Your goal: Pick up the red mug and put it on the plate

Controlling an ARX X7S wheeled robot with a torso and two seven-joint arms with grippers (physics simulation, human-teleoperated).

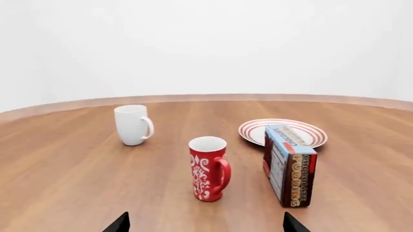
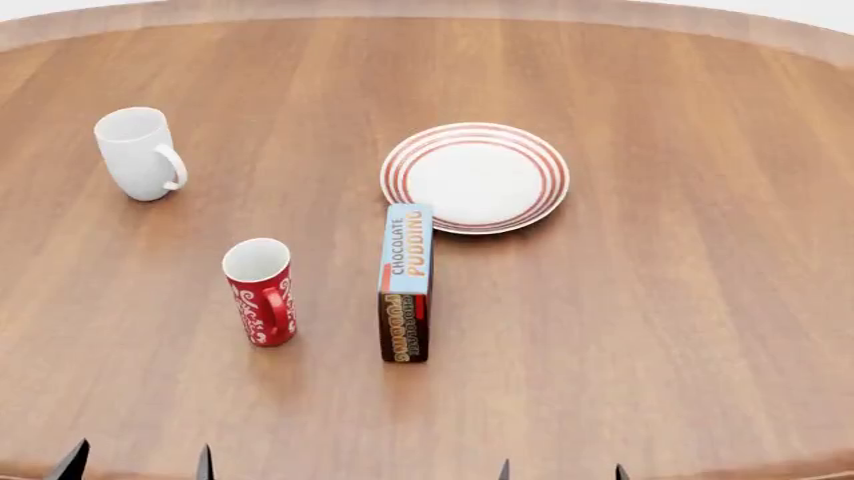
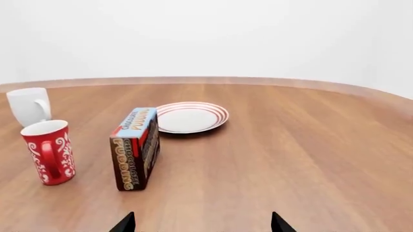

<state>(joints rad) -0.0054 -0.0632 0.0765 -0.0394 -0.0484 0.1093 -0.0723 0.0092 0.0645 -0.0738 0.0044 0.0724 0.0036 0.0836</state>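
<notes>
The head view looks down on the whole layout and shows the plate's [image 2: 475, 177] full round face with its red rings; the wrist views show the same things low and from the side, with a white wall behind the worktop's [image 2: 667, 300] curved far edge.

There are two mugs, one plate and one box. The red mug [image 2: 260, 292] stands upright on the worktop, handle toward the box, well apart from the plate. The white mug [image 2: 139, 153] stands upright farther back on the left. The chocolate pudding box [image 2: 406, 281] stands on a long narrow side between the red mug and the plate, its far end just beside the plate's rim.

The left tool [image 2: 138, 462] and right tool [image 2: 562, 470] show only as dark fingertip points at the near edge, each pair spread apart and holding nothing. In the left wrist view the left tool's tips [image 1: 118, 223] frame the red mug [image 1: 208, 167].

Bare wood lies wide to the right of the plate and in front of the mug.
</notes>
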